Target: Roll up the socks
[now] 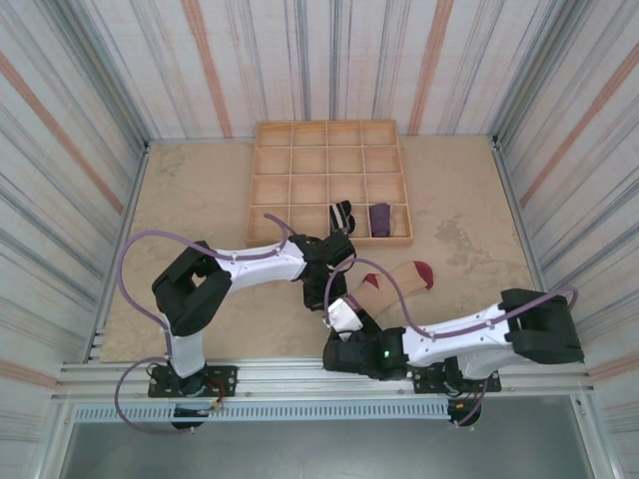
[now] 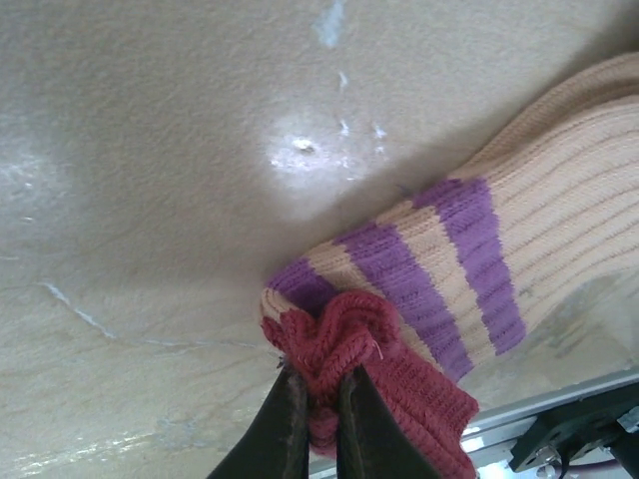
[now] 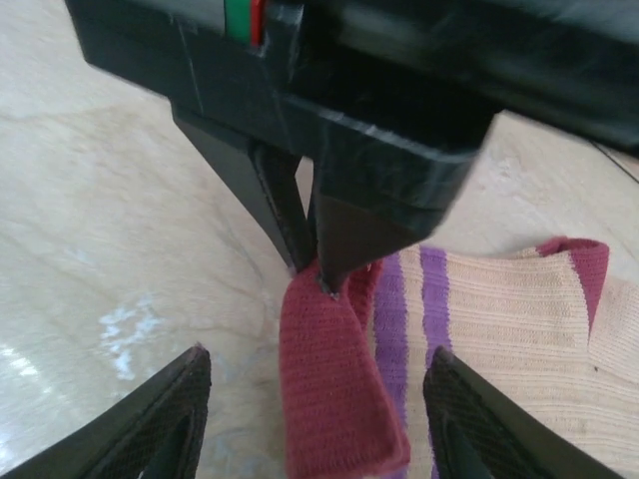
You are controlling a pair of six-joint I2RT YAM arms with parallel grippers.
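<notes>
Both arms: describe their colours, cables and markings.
The left arm and right arm have white links, black joints and lilac cables. The right gripper has black textured fingers. A green light glows at its wrist.

Tan table [image 1: 200,190], beige sock [image 1: 401,276], wooden tray [image 1: 328,124]

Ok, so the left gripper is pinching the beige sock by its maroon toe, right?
Not the toe: the left gripper is pinching the beige sock by its maroon cuff, seen in the left wrist view. The toe lies free in the top view.
</notes>
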